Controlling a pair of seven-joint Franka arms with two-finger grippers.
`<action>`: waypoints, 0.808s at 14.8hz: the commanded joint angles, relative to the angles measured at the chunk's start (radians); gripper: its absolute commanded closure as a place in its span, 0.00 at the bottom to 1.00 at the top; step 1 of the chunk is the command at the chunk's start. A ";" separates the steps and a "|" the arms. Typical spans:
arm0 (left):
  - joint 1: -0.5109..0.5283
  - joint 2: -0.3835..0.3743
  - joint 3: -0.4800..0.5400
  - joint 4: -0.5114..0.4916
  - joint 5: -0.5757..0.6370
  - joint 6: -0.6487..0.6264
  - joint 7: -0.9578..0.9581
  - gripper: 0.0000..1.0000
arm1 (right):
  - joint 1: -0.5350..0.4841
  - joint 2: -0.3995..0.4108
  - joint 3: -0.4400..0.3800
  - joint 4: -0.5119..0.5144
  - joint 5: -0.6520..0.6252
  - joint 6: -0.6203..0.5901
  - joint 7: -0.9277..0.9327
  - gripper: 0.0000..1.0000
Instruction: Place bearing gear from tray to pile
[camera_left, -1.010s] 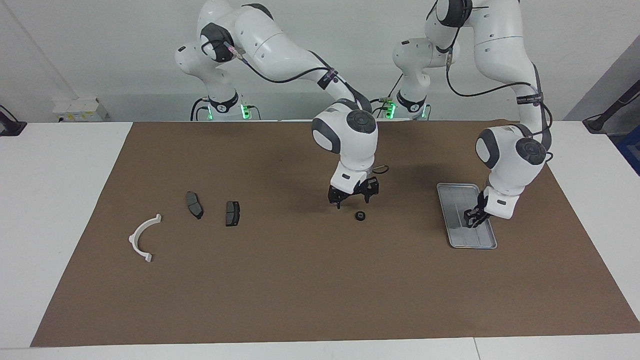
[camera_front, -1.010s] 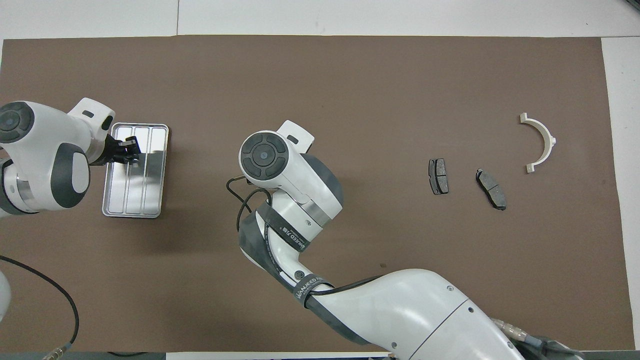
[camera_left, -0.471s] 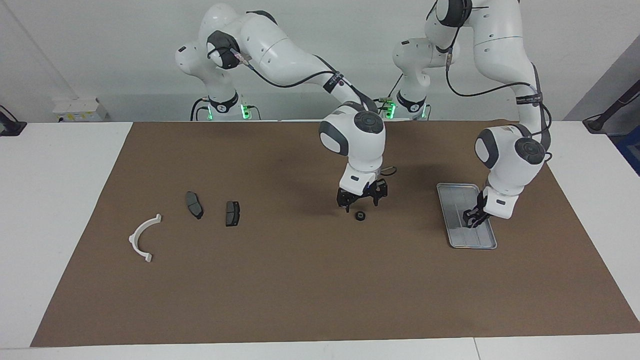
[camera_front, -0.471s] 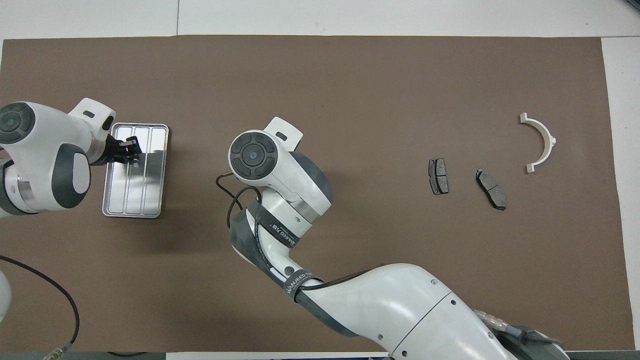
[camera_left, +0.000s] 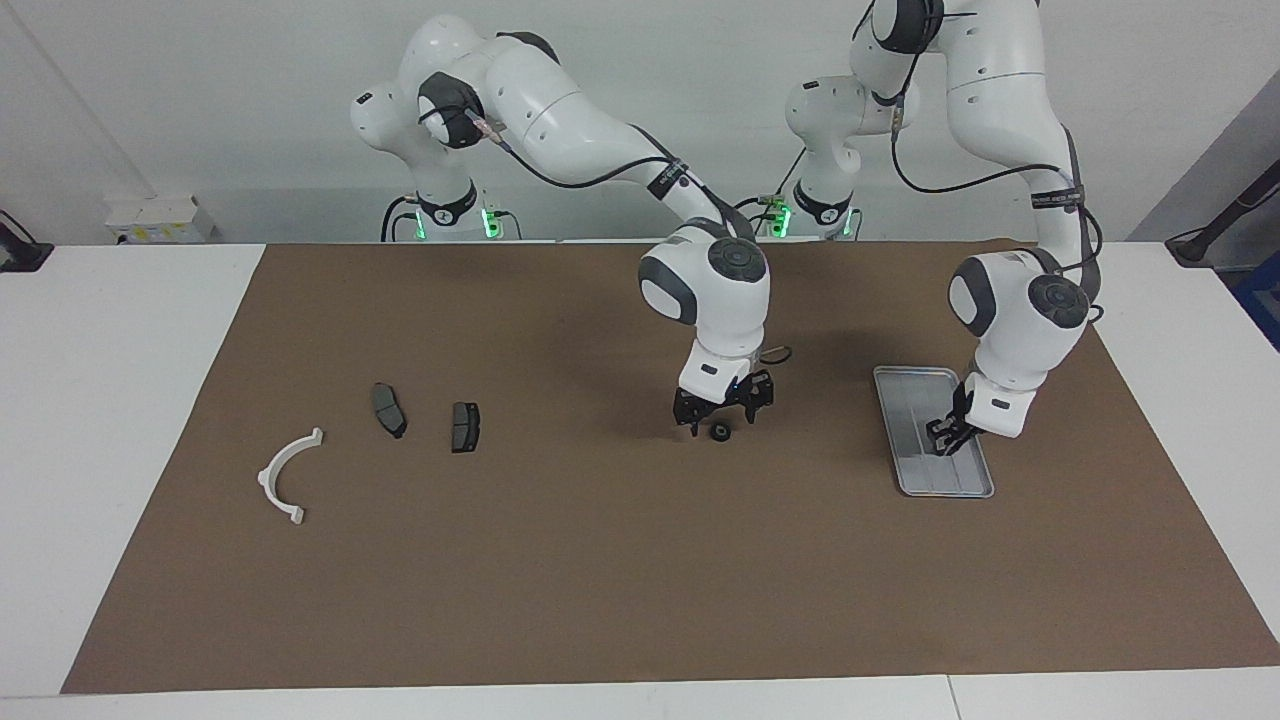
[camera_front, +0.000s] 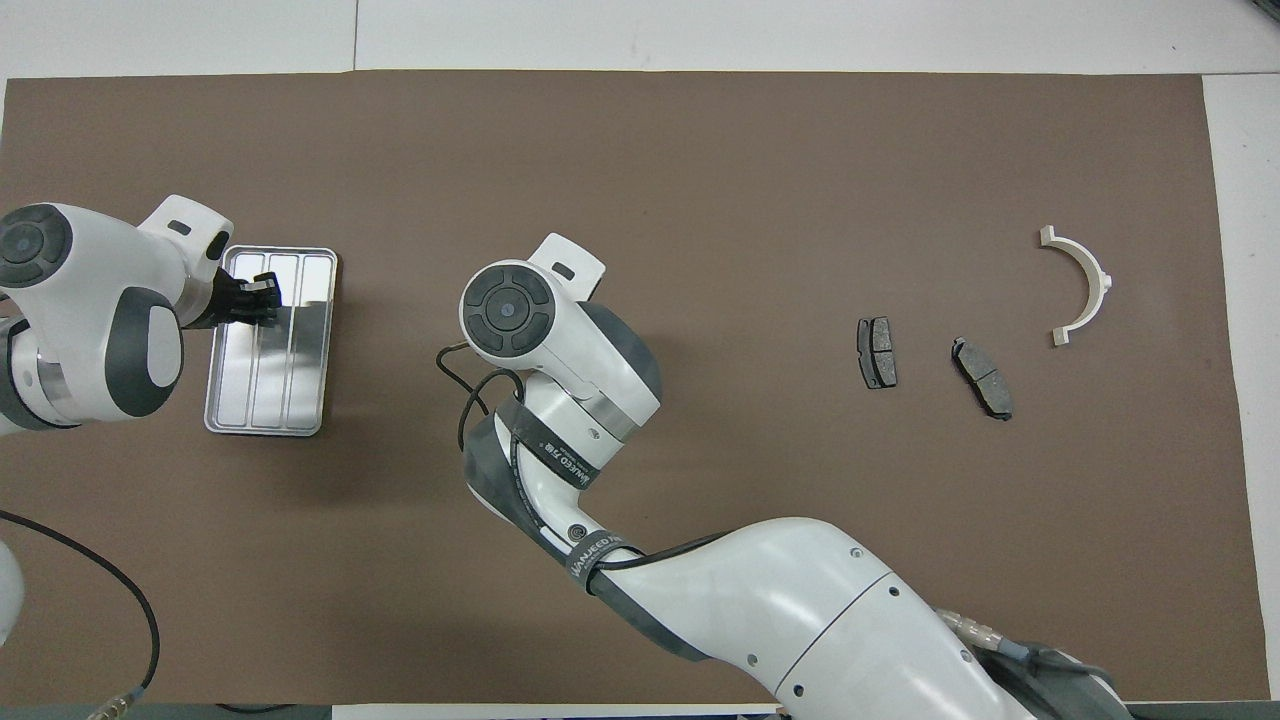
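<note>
The bearing gear (camera_left: 718, 433), a small black ring, lies on the brown mat between the tray and the pile. My right gripper (camera_left: 721, 420) hangs open just above it, one finger on each side. My right arm's wrist hides both in the overhead view. The silver tray (camera_left: 905, 385) (camera_front: 300, 380) holds no part that I can see. Low over it, my left gripper (camera_left: 942, 440) (camera_front: 262, 298) is partly closed with nothing in it. The pile lies toward the right arm's end: a white half-ring bracket (camera_left: 266, 478) (camera_front: 1100, 275) and two dark brake pads (camera_left: 388, 410) (camera_left: 465, 427).
A brown mat (camera_left: 600, 580) covers most of the white table. The brake pads (camera_front: 877, 352) (camera_front: 982, 377) lie a little nearer to the robots than the bracket. My right arm's forearm stretches across the mat's middle in the overhead view.
My right gripper has shifted toward the tray's end and dropped lower over the bearing gear. My left gripper has stayed over the tray.
</note>
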 joint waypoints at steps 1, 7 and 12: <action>-0.001 -0.017 -0.001 -0.042 0.010 0.030 0.000 0.70 | 0.000 0.043 0.006 0.029 -0.027 0.036 0.030 0.05; 0.001 -0.017 -0.001 -0.028 0.008 0.002 0.000 1.00 | 0.002 0.048 0.006 0.029 -0.027 0.034 0.030 0.10; -0.001 -0.017 -0.001 0.010 0.008 -0.063 -0.004 1.00 | 0.002 0.048 0.006 0.029 -0.027 0.034 0.031 0.40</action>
